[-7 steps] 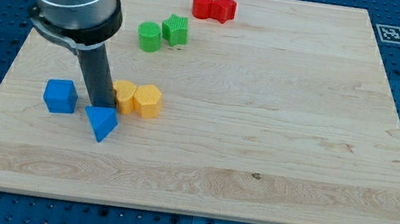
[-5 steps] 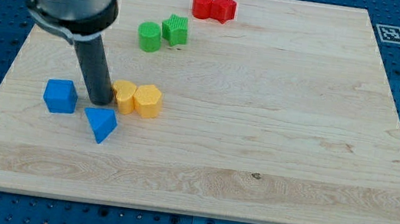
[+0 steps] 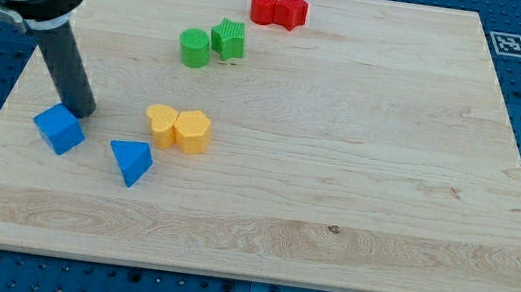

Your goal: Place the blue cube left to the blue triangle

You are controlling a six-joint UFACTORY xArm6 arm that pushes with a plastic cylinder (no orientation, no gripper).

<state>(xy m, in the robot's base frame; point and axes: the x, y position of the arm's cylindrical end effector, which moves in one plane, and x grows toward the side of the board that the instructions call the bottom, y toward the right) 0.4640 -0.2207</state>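
One shift since the last frames: my tip (image 3: 82, 110), no jaws fitted so nothing gripped, has swung from beside the blue triangle (image 3: 130, 161) to the upper right edge of the blue cube (image 3: 59, 129), which now sits rotated and farther left of the triangle, task apparently near done.

Dark rod upright, my tip (image 3: 81, 110) on board

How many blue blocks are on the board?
2. The blue cube lies near the view's left edge, just below my tip. The blue triangle lies to its right, below the yellow blocks. None seems hidden.
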